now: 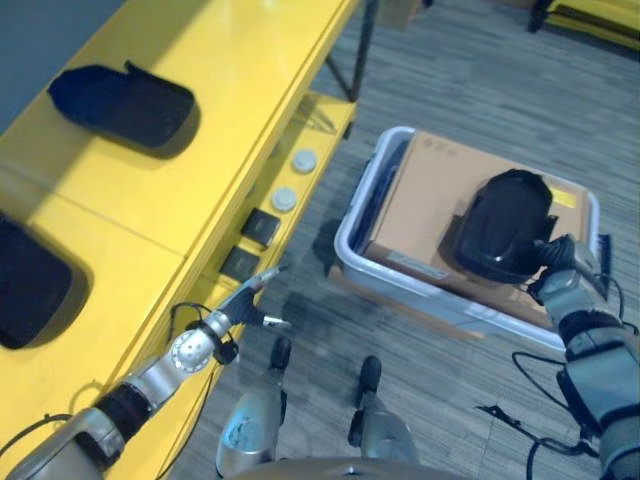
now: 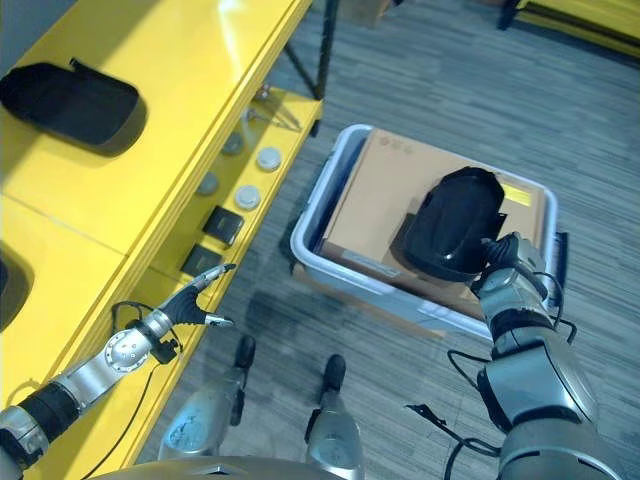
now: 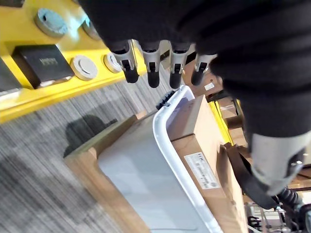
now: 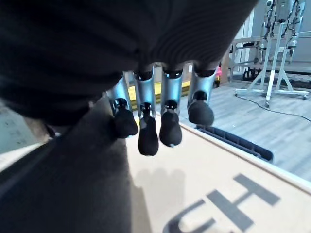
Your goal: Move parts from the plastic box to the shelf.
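Plastic box (image 1: 352, 236), grey-white, sat on the floor (image 1: 470, 90) at 3 o'clock of the head view, resting on a low wooden base (image 3: 92, 167). A brown cardboard box (image 1: 430, 190) lay inside it, covering most of the opening.

Black moulded part (image 1: 505, 225) lay on the cardboard, toward the 3 o'clock end of the box. Right robot hand (image 2: 512, 268) was at the part's 5 o'clock edge, touching it. In the right wrist view its fingers (image 4: 148, 141) hung down, slightly bent, with the dark tips just above the cardboard and the black part (image 4: 73, 179) close beside them. Could not tell whether fingers or thumb were closed round the part, so grip state was recorded as undetermined.

Yellow shelf (image 1: 230, 90) ran from 7 o'clock to 12 o'clock. Two further black parts lay on its top surface: one at 10 o'clock (image 1: 125, 100), one at the 9 o'clock edge (image 1: 30, 285). On the lower ledge were four round grey discs (image 1: 285, 199) and two small black blocks (image 1: 262, 226).

Left robot hand (image 1: 245, 300) was at 7 o'clock, beside the shelf's lower ledge, fingers straight and spread, holding nothing. The left wrist view showed its fingers (image 3: 153, 68) extended above the floor, with the box rim (image 3: 167, 141) beyond them.
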{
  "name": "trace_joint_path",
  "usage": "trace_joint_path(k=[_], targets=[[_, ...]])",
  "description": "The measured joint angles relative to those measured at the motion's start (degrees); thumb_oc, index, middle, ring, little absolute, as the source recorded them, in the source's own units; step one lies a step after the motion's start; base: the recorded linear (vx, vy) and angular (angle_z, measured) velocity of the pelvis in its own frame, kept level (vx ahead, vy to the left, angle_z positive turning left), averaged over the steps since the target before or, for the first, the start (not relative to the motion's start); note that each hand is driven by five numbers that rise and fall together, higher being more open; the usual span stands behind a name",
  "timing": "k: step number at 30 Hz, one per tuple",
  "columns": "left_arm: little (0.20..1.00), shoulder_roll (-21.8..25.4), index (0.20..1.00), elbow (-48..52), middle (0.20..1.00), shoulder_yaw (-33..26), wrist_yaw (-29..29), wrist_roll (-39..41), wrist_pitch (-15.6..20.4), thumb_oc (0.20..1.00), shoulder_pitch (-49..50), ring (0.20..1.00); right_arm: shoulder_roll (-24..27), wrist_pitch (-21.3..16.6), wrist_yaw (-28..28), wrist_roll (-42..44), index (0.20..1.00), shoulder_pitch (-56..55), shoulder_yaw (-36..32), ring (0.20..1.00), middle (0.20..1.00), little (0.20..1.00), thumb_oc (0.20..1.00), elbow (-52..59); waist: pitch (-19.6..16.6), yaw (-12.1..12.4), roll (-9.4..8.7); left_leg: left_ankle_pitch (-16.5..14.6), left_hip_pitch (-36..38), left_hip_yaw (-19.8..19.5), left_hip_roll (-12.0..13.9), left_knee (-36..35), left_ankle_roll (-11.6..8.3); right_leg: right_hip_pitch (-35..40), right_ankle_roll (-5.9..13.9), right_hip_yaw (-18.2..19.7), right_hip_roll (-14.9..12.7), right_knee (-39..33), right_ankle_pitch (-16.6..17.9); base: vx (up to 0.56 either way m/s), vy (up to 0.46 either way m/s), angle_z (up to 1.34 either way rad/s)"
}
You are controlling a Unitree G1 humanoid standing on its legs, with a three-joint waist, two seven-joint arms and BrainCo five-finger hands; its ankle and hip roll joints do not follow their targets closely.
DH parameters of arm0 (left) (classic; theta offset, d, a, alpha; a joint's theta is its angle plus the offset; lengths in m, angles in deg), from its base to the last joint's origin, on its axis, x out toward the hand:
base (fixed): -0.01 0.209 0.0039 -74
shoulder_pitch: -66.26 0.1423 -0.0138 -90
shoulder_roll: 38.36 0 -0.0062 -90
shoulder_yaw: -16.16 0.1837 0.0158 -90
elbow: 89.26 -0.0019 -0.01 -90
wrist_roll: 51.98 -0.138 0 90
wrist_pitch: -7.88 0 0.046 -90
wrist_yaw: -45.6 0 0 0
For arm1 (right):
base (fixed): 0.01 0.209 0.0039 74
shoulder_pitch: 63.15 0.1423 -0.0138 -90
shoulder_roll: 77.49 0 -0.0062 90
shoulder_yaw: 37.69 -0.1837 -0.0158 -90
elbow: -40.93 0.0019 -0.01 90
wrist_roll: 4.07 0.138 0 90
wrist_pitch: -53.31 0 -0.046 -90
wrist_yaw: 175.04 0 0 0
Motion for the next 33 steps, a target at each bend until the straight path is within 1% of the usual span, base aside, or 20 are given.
trace_joint_path(k=[1, 2, 3, 6, 7, 8, 9, 10, 12, 13, 14, 17, 19, 22, 24, 26, 29, 33], targets=[[1.000, 0.0, 1.000, 0.0, 1.000, 0.0, -0.3, 0.5, -0.5, 1.000, 0.0, 1.000, 0.0, -0.6, 0.0, -0.9, 0.200, -0.7, 0.6, 0.200, 0.200, 0.200, 0.200, 0.8, -0.6, -0.5, -0.41, -0.2, 0.4, 0.2, 0.1, -0.1, -0.04, 0.2, -0.26, 0.2, 0.1, 0.0, -0.3, 0.06, -0.071, -0.24], [1.000, -0.1, 1.000, 0.1, 1.000, -0.2, -0.8, 0.9, -1.4, 1.000, -0.3, 1.000, 0.0, -0.3, -0.1, -1.7, 0.200, -1.3, 0.5, 0.200, 0.200, 0.200, 0.200, 2.3, -0.9, -1.5, -0.81, -0.4, 0.8, 0.2, 0.3, -0.2, -0.11, 0.7, -0.19, 0.1, 0.3, 0.0, -0.4, 0.07, -0.076, -0.15], [1.000, -0.6, 1.000, 1.2, 1.000, -1.8, -2.5, 2.4, -5.0, 1.000, 0.0, 1.000, 1.3, 1.3, 0.0, -4.2, 0.200, -4.6, -0.3, 0.200, 0.200, 0.200, 0.200, 11.1, -1.7, -2.6, -1.53, -0.4, 1.9, 0.7, 0.6, -0.9, -0.29, 0.9, -0.28, 0.6, 0.6, 0.0, -0.5, 0.06, -0.049, -0.17], [1.000, -1.1, 1.000, 2.8, 1.000, -3.0, -4.6, 6.9, -9.9, 1.000, -0.1, 1.000, 1.5, 1.6, 0.2, -9.2, 0.200, -6.3, -0.2, 0.200, 0.200, 0.200, 0.200, 18.3, -3.5, -3.7, -3.11, -0.4, 3.8, 2.2, 1.5, -2.0, -0.29, 1.4, -0.13, 2.1, 0.9, 0.0, -0.7, 0.09, -0.056, -0.28], [1.000, -2.7, 1.000, 3.4, 1.000, -4.1, -5.9, 10.5, -13.3, 1.000, -0.3, 1.000, 1.5, 1.8, 0.2, -11.4, 0.200, -7.6, -0.5, 0.200, 0.200, 0.200, 0.200, 22.3, -4.0, -4.5, -3.57, -0.3, 5.7, 2.4, 1.7, -3.1, -0.38, 2.8, -0.23, 2.2, 1.3, 0.0, -0.9, 0.08, -0.049, -0.14], [1.000, -3.6, 1.000, 3.9, 1.000, -4.2, -6.4, 12.6, -15.2, 1.000, -0.3, 1.000, 1.5, 1.7, 0.3, -12.8, 0.200, -8.6, -0.5, 0.200, 0.200, 0.200, 0.200, 23.9, -5.1, -4.9, -3.85, -0.3, 6.3, 2.8, 1.9, -3.7, -0.43, 2.8, -0.10, 2.6, 1.4, 0.0, -1.1, 0.07, -0.049, -0.18], [1.000, -4.8, 1.000, 4.8, 1.000, -4.6, -7.0, 15.8, -17.9, 1.000, -0.3, 1.000, 1.5, 1.4, 0.4, -15.0, 0.200, -9.6, -0.6, 0.200, 0.200, 0.200, 0.200, 26.0, -6.3, -4.7, -4.09, -0.2, 7.0, 3.3, 2.0, -4.5, -0.48, 2.9, -0.05, 3.1, 1.5, -0.2, -1.2, 0.02, -0.030, -0.20], [1.000, -6.4, 1.000, 5.1, 1.000, -5.1, -8.1, 19.5, -20.6, 1.000, -0.9, 1.000, 1.6, 0.9, 0.6, -17.1, 0.200, -10.5, -0.6, 0.200, 0.200, 0.200, 0.200, 28.0, -7.5, -5.7, -4.40, 0.0, 7.9, 3.5, 2.1, -5.4, -0.50, 3.2, -0.02, 3.2, 1.6, -0.2, -1.5, 0.00, -0.035, -0.15], [1.000, -8.4, 1.000, 5.0, 1.000, -5.5, -9.1, 23.8, -24.1, 1.000, -1.7, 1.000, 1.6, -0.3, 0.6, -18.7, 0.200, -10.9, -0.5, 0.200, 0.200, 0.200, 0.200, 29.8, -8.3, -6.2, -4.58, 0.5, 9.2, 3.8, 2.2, -7.0, -0.56, 3.7, 0.04, 3.5, 1.6, -0.1, -1.5, -0.02, -0.018, -0.08], [1.000, -9.5, 1.000, 5.0, 1.000, -5.7, -9.8, 25.9, -26.0, 1.000, -2.1, 1.000, 1.7, -0.8, 0.6, -19.7, 0.200, -10.9, -0.5, 0.200, 0.200, 0.200, 0.200, 30.3, -8.5, -6.9, -4.73, 0.6, 9.4, 4.0, 2.2, -7.1, -0.59, 3.7, 0.06, 3.6, 1.6, -0.1, -1.5, -0.03, -0.010, -0.13], [1.000, -11.3, 1.000, 4.8, 1.000, -5.7, -11.0, 31.0, -30.3, 1.000, -3.6, 1.000, 2.0, -2.2, 0.6, -20.2, 0.200, -10.7, -0.5, 0.200, 0.200, 0.200, 0.200, 32.0, -8.8, -7.5, -4.76, 0.6, 9.6, 4.5, 2.1, -7.1, -0.59, 3.7, 0.15, 4.1, 1.7, -0.1, -1.4, -0.03, -0.008, -0.16], [1.000, -15.0, 1.000, 4.7, 1.000, -5.7, -11.6, 39.3, -35.2, 1.000, -5.4, 1.000, 2.0, -4.8, 0.4, -22.0, 0.200, -9.9, 0.1, 0.200, 0.200, 0.200, 0.200, 32.4, -8.9, -8.2, -4.70, 0.4, 10.7, 5.2, 2.1, -7.2, -0.62, 4.4, 0.29, 4.7, 1.7, 0.0, -1.3, -0.03, -0.006, -0.12], [1.000, -19.1, 1.000, 2.2, 1.000, -6.4, -11.3, 47.7, -38.1, 1.000, -6.3, 1.000, 2.0, -6.9, -0.3, -22.7, 0.200, -8.7, 1.6, 0.200, 0.200, 0.200, 0.200, 32.4, -10.3, -9.1, -4.68, 0.1, 11.0, 5.5, 2.2, -7.4, -0.50, 4.6, 0.39, 4.8, 1.7, -0.1, -1.6, -0.01, 0.003, -0.06], [1.000, -20.8, 1.000, 1.9, 1.000, -6.4, -11.0, 54.1, -41.2, 1.000, -6.5, 1.000, 2.0, -9.5, -2.0, -24.6, 0.200, -7.1, 2.5, 0.200, 0.200, 0.200, 0.200, 32.5, -11.5, -9.7, -4.59, 0.0, 11.3, 6.0, 2.3, -7.4, -0.48, 4.6, 0.29, 5.4, 1.7, -0.4, -1.9, -0.02, 0.004, -0.09], [1.000, -21.2, 1.000, 1.9, 1.000, -6.4, -10.9, 56.6, -42.0, 1.000, -6.5, 1.000, 2.1, -10.9, -2.3, -24.6, 0.200, -6.2, 2.5, 0.200, 0.200, 0.200, 0.200, 33.0, -12.1, -9.8, -4.46, -0.1, 11.5, 6.3, 2.4, -7.4, -0.47, 4.6, 0.36, 5.9, 1.8, -0.4, -1.9, -0.03, 0.010, -0.08], [1.000, -21.8, 1.000, 1.9, 1.000, -6.6, -10.6, 59.0, -42.6, 1.000, -6.5, 1.000, 2.3, -11.6, -2.4, -24.6, 0.200, -5.7, 2.5, 0.200, 0.200, 0.200, 0.200, 33.8, -12.3, -10.0, -4.43, -0.1, 11.6, 6.4, 2.3, -7.4, -0.46, 4.6, 0.37, 6.0, 1.8, -0.4, -1.9, -0.01, 0.005, -0.03], [1.000, -22.2, 1.000, 1.9, 1.000, -7.5, -10.3, 62.4, -43.3, 1.000, -6.5, 1.000, 2.7, -13.7, -2.4, -24.6, 0.200, -5.4, 2.5, 0.200, 0.200, 0.200, 0.200, 35.8, -12.4, -10.3, -4.42, -0.1, 11.6, 6.4, 2.3, -7.4, -0.44, 4.6, 0.41, 6.0, 1.8, -0.4, -1.9, 0.00, 0.000, 0.00], [1.000, -23.6, 1.000, 1.9, 1.000, -8.6, -10.3, 65.9, -43.1, 1.000, -6.6, 1.000, 2.8, -16.1, -2.3, -24.6, 0.200, -5.2, 3.3, 0.200, 0.200, 0.200, 0.200, 37.9, -12.4, -10.4, -4.39, -0.2, 12.3, 6.5, 2.2, -7.4, -0.40, 5.2, 0.48, 6.0, 1.8, -0.4, -1.8, -0.02, 0.008, -0.01]])
